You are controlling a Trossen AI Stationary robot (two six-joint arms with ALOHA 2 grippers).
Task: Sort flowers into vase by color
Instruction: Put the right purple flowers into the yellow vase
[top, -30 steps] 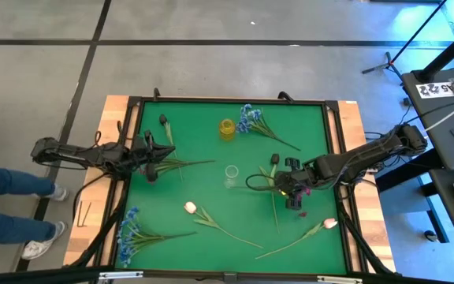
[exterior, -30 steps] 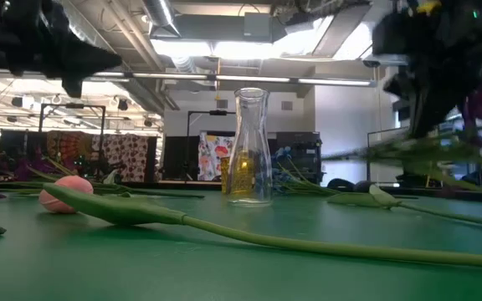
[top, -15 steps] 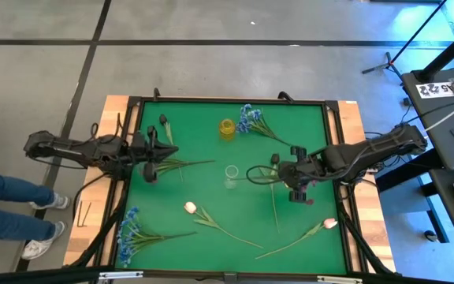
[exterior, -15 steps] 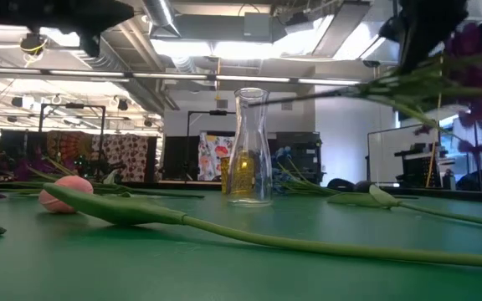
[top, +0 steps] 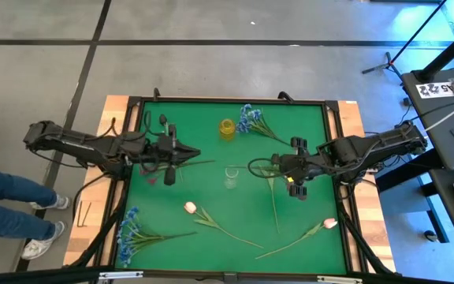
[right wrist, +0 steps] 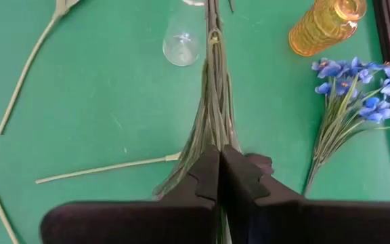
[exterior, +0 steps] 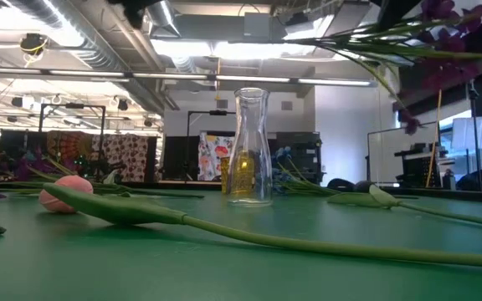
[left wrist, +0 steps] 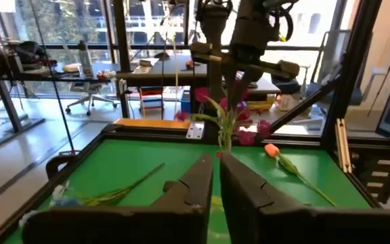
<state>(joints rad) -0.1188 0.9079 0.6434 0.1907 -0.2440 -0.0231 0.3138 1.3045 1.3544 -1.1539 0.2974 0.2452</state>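
Magenta spray (right wrist: 214, 102) in right end effector (right wrist: 219, 177)

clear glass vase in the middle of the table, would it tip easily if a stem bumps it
Probably yes. The clear vase is tall and narrow with a slim neck, though its base is wider. It appears empty, so likely light. Glass on the flat green table may also slide rather than grip.

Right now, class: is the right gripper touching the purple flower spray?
Touching. In the right wrist view, the right gripper is shut on the green stems of the purple flower spray, which run straight out between its fingers.
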